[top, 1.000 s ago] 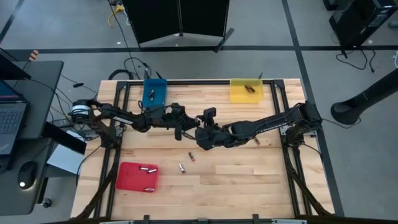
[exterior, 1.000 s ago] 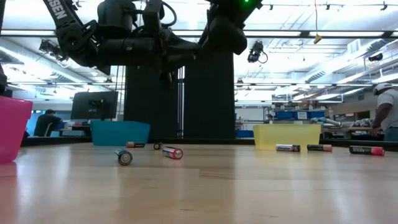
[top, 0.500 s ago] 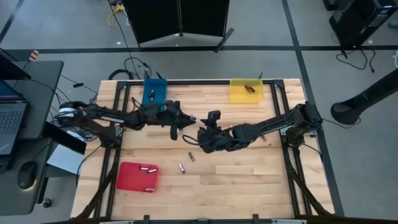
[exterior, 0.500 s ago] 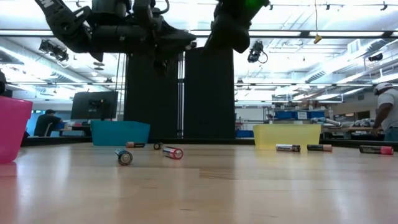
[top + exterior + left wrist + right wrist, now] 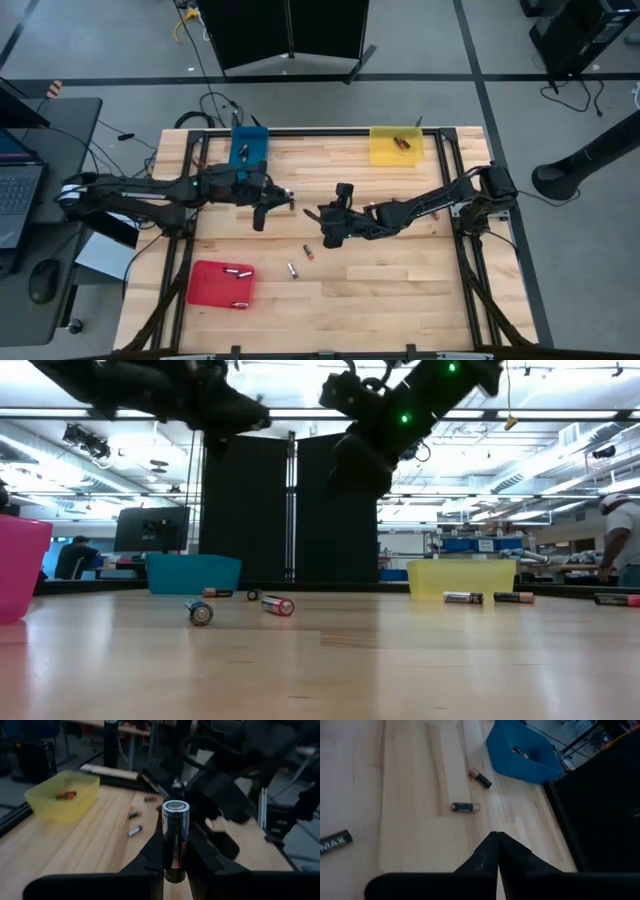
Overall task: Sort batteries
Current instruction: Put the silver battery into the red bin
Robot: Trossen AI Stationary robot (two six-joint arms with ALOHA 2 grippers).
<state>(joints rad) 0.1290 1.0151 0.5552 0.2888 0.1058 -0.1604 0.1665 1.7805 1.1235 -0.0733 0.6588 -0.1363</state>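
We see the left gripper [image 5: 175, 865] clamped on a silvery battery [image 5: 175, 840], which stands upright between its fingers [image 5: 150, 857]. From above, this gripper [image 5: 262, 205] hangs over the left half of the wooden table [image 5: 400, 290], a little in front of the blue tray [image 5: 249, 148].

The right gripper [image 5: 497, 851] has its fingers pressed together with nothing between them. From above it [image 5: 332, 222] sits near the middle of the table, raised off the surface.

Below it in the overhead view, two loose batteries [image 5: 300, 258] lie on the wood just in front of the grippers. The red tray [image 5: 205, 285] at the front left holds three more cells [image 5: 238, 271]. The yellow tray [image 5: 378, 152] at the back right holds two dark cells [image 5: 401, 143], and the blue tray has a small one inside too.

From table height, four batteries [image 5: 277, 605] lie near the blue tray, and further ones [image 5: 463, 598] lie beside the yellow tray [image 5: 460, 575].
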